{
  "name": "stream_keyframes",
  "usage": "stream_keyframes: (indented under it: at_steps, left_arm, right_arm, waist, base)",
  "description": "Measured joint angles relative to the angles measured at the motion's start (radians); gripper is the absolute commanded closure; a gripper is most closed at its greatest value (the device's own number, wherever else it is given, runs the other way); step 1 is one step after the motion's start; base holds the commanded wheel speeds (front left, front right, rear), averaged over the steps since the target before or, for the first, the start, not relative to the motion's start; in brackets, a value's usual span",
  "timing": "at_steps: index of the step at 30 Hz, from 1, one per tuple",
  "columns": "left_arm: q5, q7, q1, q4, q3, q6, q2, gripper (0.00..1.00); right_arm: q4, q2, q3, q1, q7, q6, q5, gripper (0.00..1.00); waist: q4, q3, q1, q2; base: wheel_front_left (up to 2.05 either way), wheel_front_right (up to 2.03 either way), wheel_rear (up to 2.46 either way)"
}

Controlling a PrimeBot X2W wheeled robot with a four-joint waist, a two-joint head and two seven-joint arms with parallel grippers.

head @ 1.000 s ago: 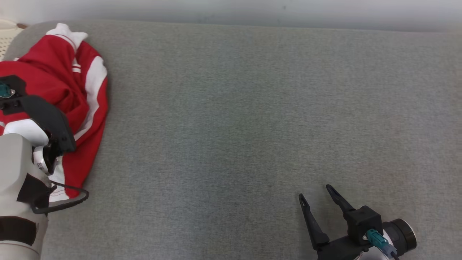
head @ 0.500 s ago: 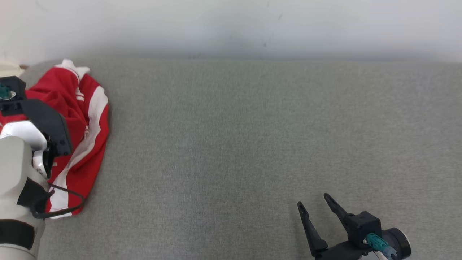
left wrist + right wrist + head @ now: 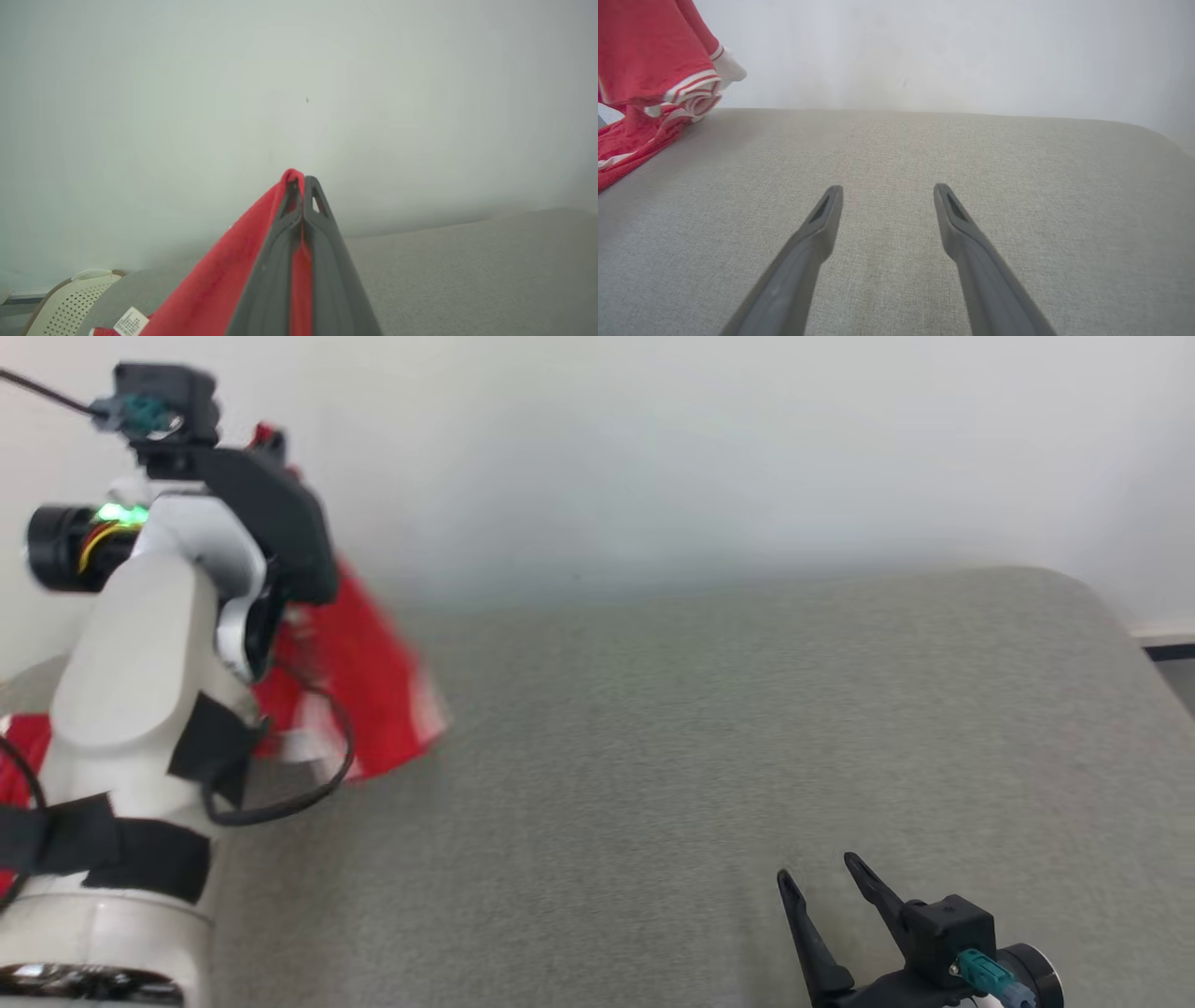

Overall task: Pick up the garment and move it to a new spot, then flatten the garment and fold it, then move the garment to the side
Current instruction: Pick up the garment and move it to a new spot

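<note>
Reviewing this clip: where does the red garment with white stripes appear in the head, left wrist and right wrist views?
Head view: the red garment with white stripes, blurred, hangs left of centre.
Left wrist view: bottom, left of centre, rising to the left gripper, whose jaws are shut on it.
Right wrist view: top left corner and left edge.
Shared landmark: the grey fabric surface below the white wall.

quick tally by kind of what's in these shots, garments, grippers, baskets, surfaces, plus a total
garment: 1, red with white stripes
grippers: 2, left gripper shut on the garment, right gripper open
basket: 1, cream and perforated
padded surface: 1, grey
total: 5
</note>
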Motion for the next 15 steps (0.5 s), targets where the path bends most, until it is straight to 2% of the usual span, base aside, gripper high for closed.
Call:
stream_keyframes:
  at_steps: [8, 11, 15]
  left_arm:
    - [-0.086, -0.034, -0.042, -0.112, -0.045, -0.035, -0.115, 1.00]
    - [-0.158, -0.037, -0.039, -0.151, -0.079, -0.043, -0.128, 1.00]
    - [-0.173, -0.041, 0.035, -0.157, -0.159, -0.031, -0.135, 1.00]
  right_arm:
    - [0.003, 0.000, -0.012, 0.000, -0.001, 0.000, 0.000, 0.00]
    - [0.003, 0.000, -0.017, -0.001, -0.003, 0.000, 0.000, 0.00]
    - [-0.001, 0.000, -0.022, -0.013, -0.013, 0.000, 0.004, 0.00]
  waist:
    - [-0.123, -0.034, 0.0001, 0.0000]
    - [-0.167, -0.038, 0.0001, 0.0000]
    - [-0.225, -0.030, 0.0001, 0.0000]
  base:
    - [0.00, 0.00, 0.00]
    - [0.00, 0.00, 0.00]
    - [0.00, 0.00, 0.00]
